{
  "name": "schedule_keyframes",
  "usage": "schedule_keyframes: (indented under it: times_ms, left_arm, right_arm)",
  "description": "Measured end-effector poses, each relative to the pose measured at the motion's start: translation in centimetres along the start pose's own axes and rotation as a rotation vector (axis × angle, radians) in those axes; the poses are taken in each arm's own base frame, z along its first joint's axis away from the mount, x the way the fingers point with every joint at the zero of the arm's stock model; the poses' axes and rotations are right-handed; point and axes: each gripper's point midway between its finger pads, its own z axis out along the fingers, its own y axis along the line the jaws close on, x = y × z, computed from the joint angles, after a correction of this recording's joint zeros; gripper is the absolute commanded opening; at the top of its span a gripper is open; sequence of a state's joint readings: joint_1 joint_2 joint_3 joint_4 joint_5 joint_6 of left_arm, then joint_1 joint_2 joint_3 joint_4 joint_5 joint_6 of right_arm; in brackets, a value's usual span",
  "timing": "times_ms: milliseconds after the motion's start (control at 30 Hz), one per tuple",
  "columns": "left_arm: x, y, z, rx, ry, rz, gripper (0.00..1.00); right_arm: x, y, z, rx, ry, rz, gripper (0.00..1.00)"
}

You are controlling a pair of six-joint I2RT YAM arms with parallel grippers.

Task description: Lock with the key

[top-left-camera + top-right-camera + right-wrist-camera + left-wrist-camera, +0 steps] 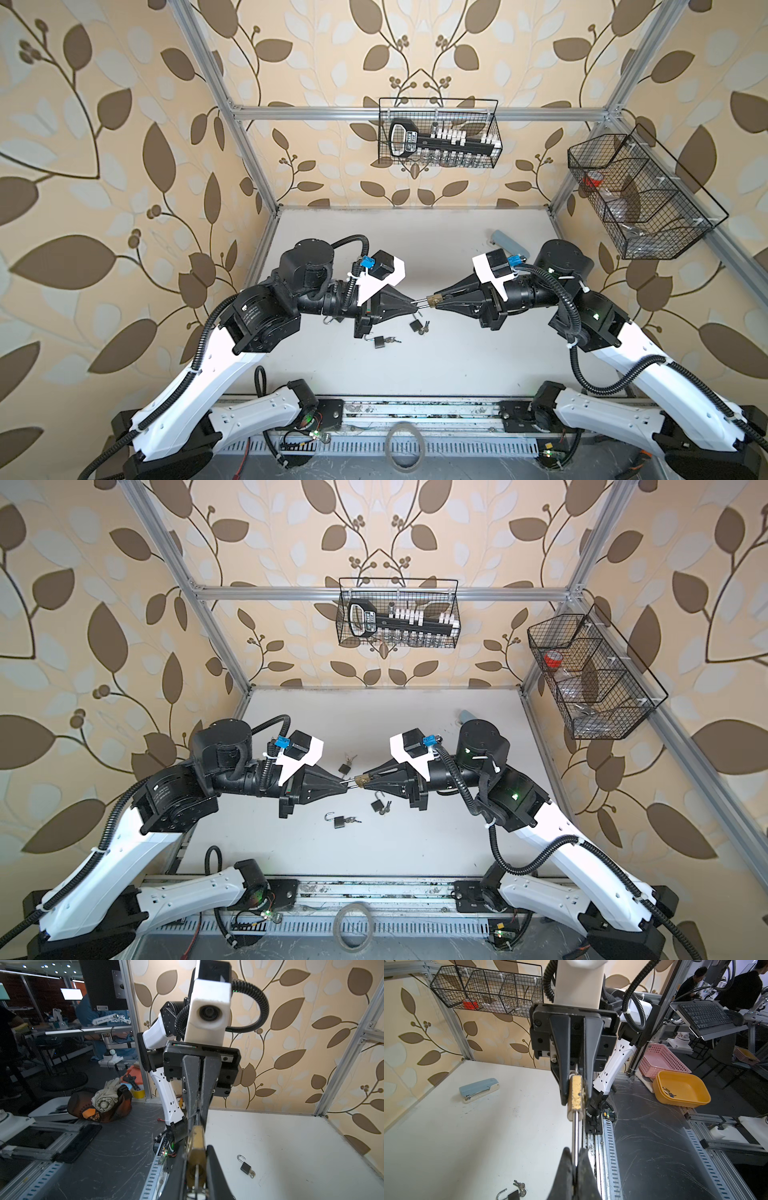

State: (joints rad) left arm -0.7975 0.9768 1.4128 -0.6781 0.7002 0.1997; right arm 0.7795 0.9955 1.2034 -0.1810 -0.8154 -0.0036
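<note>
Right hand (441, 301) clamps padlock (434, 300)

My left gripper (575, 1157) pinches the steel shackle (575, 1132) of the brass padlock (576, 1093), whose body sits clamped in the right gripper (576, 1100) above the table (467, 1136).

both top views look down from high at the front, sharing nearly the whole counter (415, 374) and back wall (332, 174). the left wrist view sits close behind the left hand (575, 1159), facing the right hand (576, 1100); the right wrist view mirrors it.
</note>
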Motion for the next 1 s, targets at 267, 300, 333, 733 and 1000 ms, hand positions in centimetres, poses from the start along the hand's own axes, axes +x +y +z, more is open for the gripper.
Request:
schedule_keyframes:
  times_ms: [267, 300, 333, 733, 1000]
  left_arm:
    - [-0.2, 0.5, -0.4, -0.044, 0.006, -0.008, 0.00]
    - [-0.1, 0.5, -0.4, -0.046, 0.009, -0.012, 0.00]
    - [-0.1, 0.5, -0.4, -0.047, 0.012, -0.016, 0.00]
    - [1.1, 0.5, -0.6, -0.049, 0.054, -0.082, 0.00]
    - [-0.1, 1.0, -0.2, -0.058, 0.009, -0.053, 0.00]
  right_arm:
    - [-0.2, -0.6, 0.6, 0.028, -0.012, 0.053, 0.00]
    - [-0.1, -0.6, 0.7, 0.032, -0.010, 0.053, 0.00]
    - [0.0, -0.7, 0.8, 0.036, -0.006, 0.052, 0.00]
    - [1.1, -0.8, 1.8, 0.057, 0.034, 0.025, 0.00]
    - [0.7, -1.5, 0.5, 0.066, 0.015, -0.012, 0.00]
